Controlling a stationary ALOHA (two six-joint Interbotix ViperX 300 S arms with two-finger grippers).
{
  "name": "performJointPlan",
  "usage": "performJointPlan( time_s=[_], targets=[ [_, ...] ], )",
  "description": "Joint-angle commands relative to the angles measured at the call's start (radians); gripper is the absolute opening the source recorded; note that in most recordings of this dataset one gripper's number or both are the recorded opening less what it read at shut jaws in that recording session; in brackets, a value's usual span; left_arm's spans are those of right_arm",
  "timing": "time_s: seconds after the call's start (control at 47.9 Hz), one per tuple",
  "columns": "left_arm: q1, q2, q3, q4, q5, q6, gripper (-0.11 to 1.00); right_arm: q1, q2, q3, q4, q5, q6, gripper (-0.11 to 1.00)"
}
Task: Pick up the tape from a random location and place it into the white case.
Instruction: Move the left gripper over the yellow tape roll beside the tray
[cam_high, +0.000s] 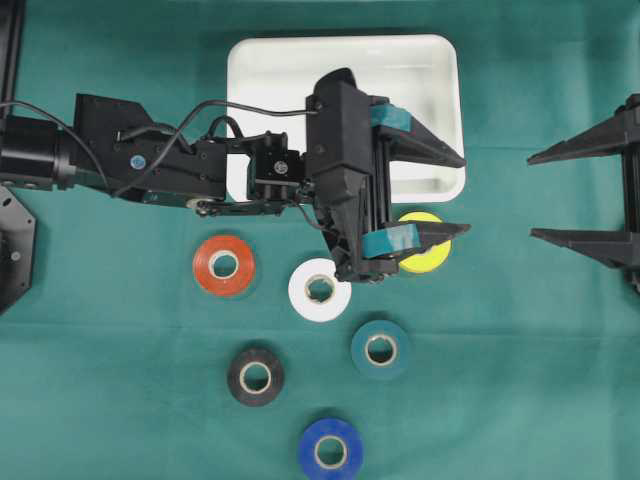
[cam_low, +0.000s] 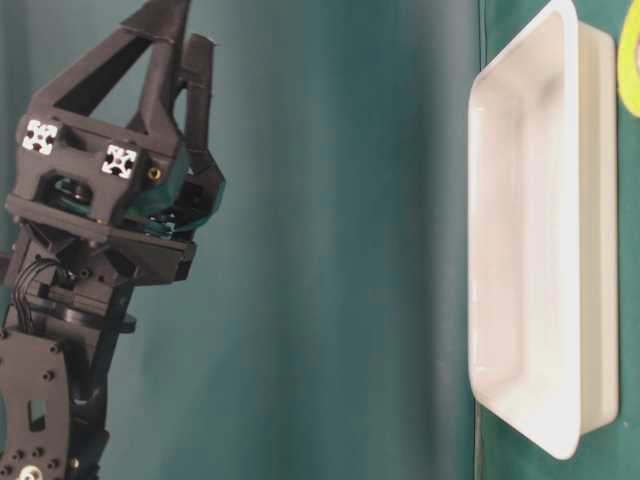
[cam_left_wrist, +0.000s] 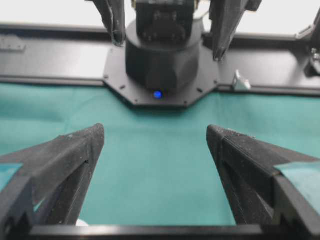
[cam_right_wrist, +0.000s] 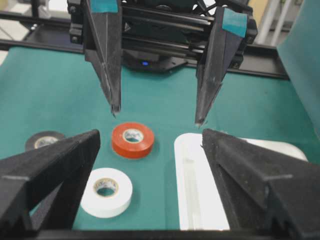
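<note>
Clearly both sets of jaws stand apart, empty; the left gripper (cam_high: 452, 194) hangs over the yellow tape (cam_high: 428, 252) and white case (cam_high: 445, 60), well clear of the rim

White case (cam_low: 525, 250) stands apart from end effector (cam_low: 172, 30).
</note>
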Motion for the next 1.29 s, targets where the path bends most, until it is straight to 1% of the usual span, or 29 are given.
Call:
performJointPlan(
  time_s=[0.0, 0.125, 0.439, 0.585, 0.668, 0.794, 1.274],
  targets=[
    [-0.003, -0.005, -0.06, 0.0, 0.064, 0.002, 0.99, -0.002, 0.005, -0.029, -0.002, -0.003, -0.003, 0.91],
    [-0.006, 0.029, -0.135, 0.003, 0.207, 0.008, 0.99, -0.002, 0.006, -0.029, -0.002, -0.002, -0.003, 0.91],
    [-0.006, 0.135, -0.36, 0.006, 0.664, 0.014, 0.99, -0.002, 0.005, -0.029, -0.002, 0.008, -0.003, 0.91],
    [-0.008, 0.17, -0.439, 0.008, 0.793, 0.054, 0.99, -0.002, 0.006, -0.029, -0.002, 0.008, -0.002, 0.91],
    [-0.008, 0.186, -0.477, 0.006, 0.861, 0.064, 0.99, -0.002, 0.006, -0.029, -0.002, 0.008, 0.0, 0.91],
    [-0.008, 0.201, -0.508, 0.006, 0.911, 0.066, 0.99, -0.002, 0.008, -0.029, -0.002, 0.008, 0.002, 0.91],
    [-0.008, 0.199, -0.502, 0.008, 0.89, 0.064, 0.99, -0.002, 0.009, -0.031, -0.002, 0.015, 0.002, 0.91]
  ],
)
